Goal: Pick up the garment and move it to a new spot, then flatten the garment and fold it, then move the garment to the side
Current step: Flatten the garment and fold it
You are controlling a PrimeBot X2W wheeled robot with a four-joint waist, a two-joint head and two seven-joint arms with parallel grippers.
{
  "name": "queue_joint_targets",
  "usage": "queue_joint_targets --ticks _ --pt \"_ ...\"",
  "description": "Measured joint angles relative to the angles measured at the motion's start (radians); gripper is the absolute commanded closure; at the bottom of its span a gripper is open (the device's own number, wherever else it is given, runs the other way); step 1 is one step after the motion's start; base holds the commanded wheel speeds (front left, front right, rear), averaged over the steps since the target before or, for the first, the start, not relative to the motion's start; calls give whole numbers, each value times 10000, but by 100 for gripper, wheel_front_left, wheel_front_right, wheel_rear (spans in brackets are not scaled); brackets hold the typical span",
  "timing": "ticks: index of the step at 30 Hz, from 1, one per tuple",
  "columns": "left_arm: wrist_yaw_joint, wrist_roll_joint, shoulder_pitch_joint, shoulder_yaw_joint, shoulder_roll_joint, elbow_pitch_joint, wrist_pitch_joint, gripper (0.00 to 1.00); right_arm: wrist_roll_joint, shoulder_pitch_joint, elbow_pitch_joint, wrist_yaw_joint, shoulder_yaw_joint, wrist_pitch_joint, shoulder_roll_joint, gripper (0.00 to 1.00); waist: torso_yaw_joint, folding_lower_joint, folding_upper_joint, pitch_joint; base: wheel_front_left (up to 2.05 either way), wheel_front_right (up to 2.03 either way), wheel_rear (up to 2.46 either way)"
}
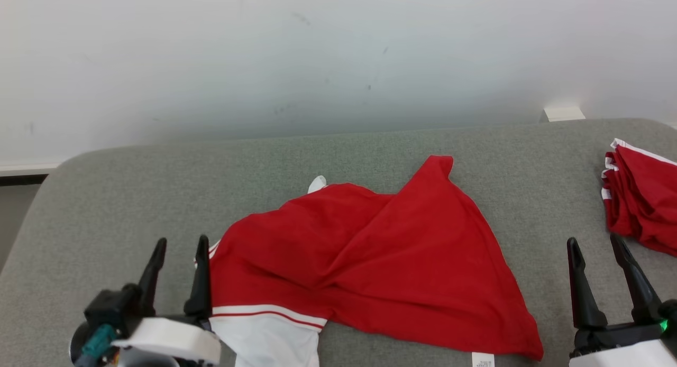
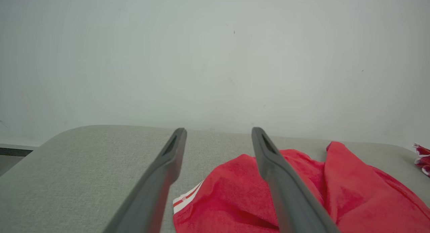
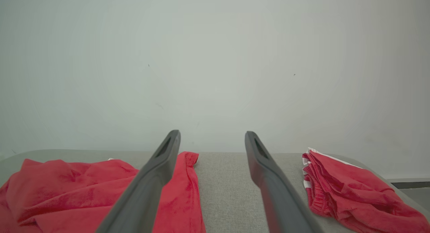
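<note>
- The garment right of my left jaws is soft, matt red cloth with white trim.
- The cushion under both jaws is coarse grey woven fabric.
- My fingers look like smooth, matt dark plastic.

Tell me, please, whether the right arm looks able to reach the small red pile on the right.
Probably yes. The right gripper stands open and empty, and the red pile lies just ahead of it, slightly to its right, with bare grey surface between them.
</note>
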State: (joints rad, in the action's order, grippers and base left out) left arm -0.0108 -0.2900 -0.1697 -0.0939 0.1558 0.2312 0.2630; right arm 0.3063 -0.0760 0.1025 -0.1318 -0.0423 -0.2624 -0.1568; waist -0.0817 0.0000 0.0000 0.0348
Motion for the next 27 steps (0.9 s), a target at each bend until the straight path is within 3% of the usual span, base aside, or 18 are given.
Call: queue_joint_targets --ticks 10,27 --pt "-169 493 1318 454 -740 -746 2 0 -226 1178 -481 0 224 0 171 0 97 0 0 -182 0 0 0" --pt "-506 924 1394 813 -1001 -721 2 0 -295 1070 -510 0 176 0 155 0 22 0 0 -304 0 0 0"
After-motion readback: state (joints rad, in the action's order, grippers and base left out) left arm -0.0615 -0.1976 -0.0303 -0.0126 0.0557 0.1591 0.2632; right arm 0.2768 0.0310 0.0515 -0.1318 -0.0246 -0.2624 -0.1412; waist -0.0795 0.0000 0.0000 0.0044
